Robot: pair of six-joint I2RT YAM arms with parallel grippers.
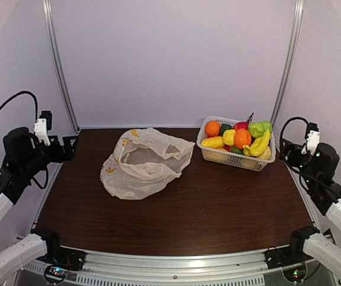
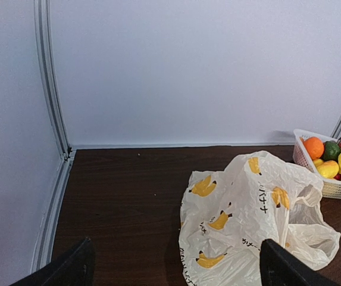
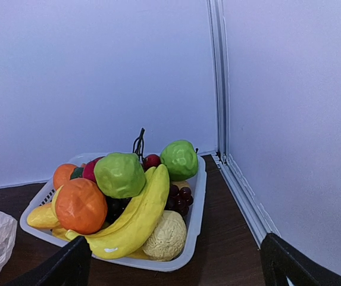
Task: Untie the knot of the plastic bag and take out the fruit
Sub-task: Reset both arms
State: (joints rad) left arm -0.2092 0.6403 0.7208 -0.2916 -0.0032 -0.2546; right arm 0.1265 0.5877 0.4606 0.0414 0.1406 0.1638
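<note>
The plastic bag (image 1: 146, 164) lies crumpled on the dark table left of centre, its mouth gaping up and to the right; no knot is in view. In the left wrist view the bag (image 2: 247, 220) shows banana prints. The fruit (image 1: 243, 138) is piled in a white lattice basket (image 1: 230, 159) at the back right: a banana (image 3: 137, 217), oranges and green pieces. My left gripper (image 1: 68, 146) hovers open at the table's left edge, well clear of the bag. My right gripper (image 1: 286, 150) hovers open at the right edge, beside the basket (image 3: 194, 220). Nothing sits between either pair of fingers.
Dark purple grapes (image 3: 179, 199) and a cream netted piece (image 3: 165, 235) also lie in the basket. Metal frame posts (image 1: 60, 65) stand at the back corners, and a rail (image 3: 241, 190) runs along the right wall. Pale walls close the table on three sides.
</note>
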